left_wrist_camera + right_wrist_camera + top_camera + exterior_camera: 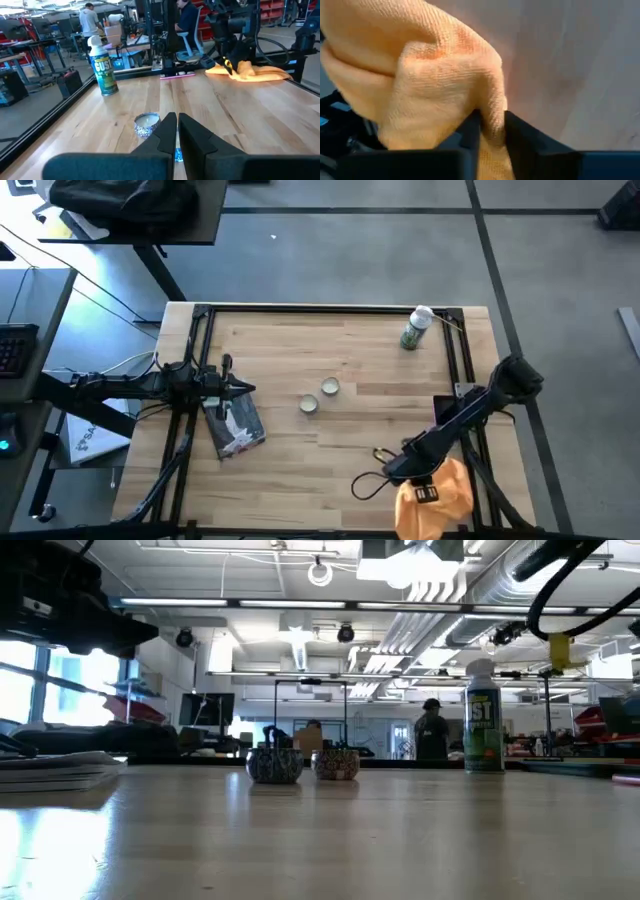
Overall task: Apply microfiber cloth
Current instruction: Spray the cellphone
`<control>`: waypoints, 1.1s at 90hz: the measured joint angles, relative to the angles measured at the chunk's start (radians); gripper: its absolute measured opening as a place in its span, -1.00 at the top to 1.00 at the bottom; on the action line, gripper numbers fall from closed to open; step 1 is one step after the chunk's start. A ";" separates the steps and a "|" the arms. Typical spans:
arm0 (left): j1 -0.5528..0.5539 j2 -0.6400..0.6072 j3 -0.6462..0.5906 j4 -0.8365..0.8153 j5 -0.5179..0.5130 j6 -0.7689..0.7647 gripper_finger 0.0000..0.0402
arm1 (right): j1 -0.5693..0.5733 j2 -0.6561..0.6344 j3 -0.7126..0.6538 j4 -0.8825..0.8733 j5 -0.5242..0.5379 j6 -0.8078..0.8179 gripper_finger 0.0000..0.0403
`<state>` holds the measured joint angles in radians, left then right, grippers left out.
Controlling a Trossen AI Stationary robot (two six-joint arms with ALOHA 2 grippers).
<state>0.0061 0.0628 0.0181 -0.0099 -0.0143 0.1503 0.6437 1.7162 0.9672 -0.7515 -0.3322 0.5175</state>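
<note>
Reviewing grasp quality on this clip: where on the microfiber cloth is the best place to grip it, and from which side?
Probably a raised fold, taken from above. The microfiber cloth lies bunched at the table's near right corner, so its ridges give two fingers something to pinch; a flat part would not. The right gripper is already shut on such a fold. The left gripper waits over the packet.

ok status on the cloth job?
Right gripper shut on microfiber cloth, near table's front right corner. Left gripper shut, waiting over flat packet. Two tins mid-table, nothing blocking.
</note>
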 joint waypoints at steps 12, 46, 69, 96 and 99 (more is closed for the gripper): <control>0.000 0.000 0.000 0.000 0.000 0.000 1.00 | -0.017 -0.002 0.017 -0.001 0.088 0.023 0.99; 0.000 0.000 -0.001 0.004 0.000 0.000 1.00 | -0.164 -0.003 0.368 -0.319 0.593 -0.317 1.00; 0.000 0.000 -0.001 0.005 0.000 0.000 1.00 | -0.253 -0.004 0.578 -0.432 0.967 -0.413 1.00; 0.000 0.000 -0.001 0.006 -0.001 0.000 1.00 | -0.310 -0.004 0.519 -0.484 0.813 -0.302 1.00; 0.000 0.000 -0.001 0.006 -0.001 0.000 1.00 | -0.305 -0.004 0.502 -0.484 0.769 -0.283 1.00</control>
<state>0.0061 0.0628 0.0174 -0.0036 -0.0149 0.1503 0.3384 1.7119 1.4690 -1.2356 0.4370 0.2347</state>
